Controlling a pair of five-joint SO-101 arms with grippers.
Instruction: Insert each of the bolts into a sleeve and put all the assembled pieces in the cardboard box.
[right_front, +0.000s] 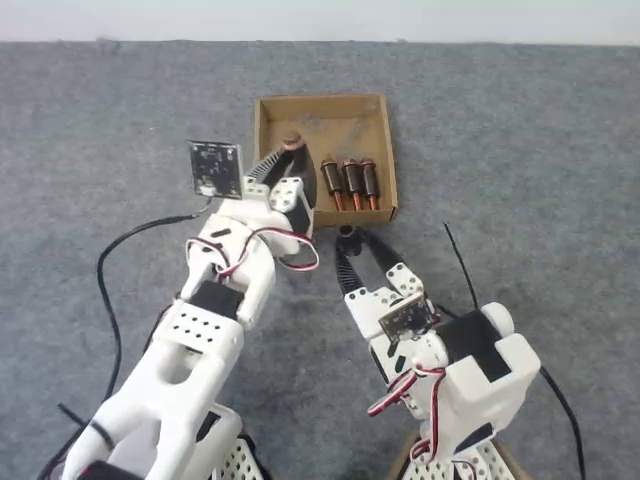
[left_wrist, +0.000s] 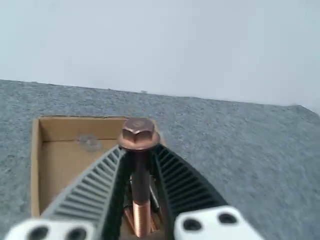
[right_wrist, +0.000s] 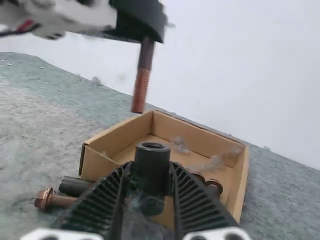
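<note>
Two grippers each hold one part. The left gripper (left_wrist: 140, 152) is shut tight on a copper-coloured metal bolt with a six-sided head (left_wrist: 139, 134). It pinches the bolt just under the head, and the screw end hangs straight down. In the high view this bolt is up over the brown cardboard box (right_front: 268, 130).

The right gripper (right_wrist: 150, 171) is closed around a short black metal sleeve shaped like a tube (right_wrist: 151, 156). The sleeve stands up with its hole on top. It is just in front of the box, and the bolt is higher up and a bit off to one side of it.

Three finished pieces (right_front: 353, 183) lie side by side in the box. One more copper bolt (right_wrist: 47, 198) lies on the grey fuzzy counter (right_front: 520, 140), just outside the box, with a dark sleeve (right_wrist: 75, 186) at its end. I cannot tell if those two are joined.

I think the bolt and sleeve are both hard and will not bend or break. They look small and smooth, so they could slip or tip in the ribbed fingers. Holding the bolt near its head seems good, since the long end stays free to go in. The sleeve is best held by its round sides, with the hole left open. The bolt tip must line up right over that hole, or it will bump the rim.
</note>
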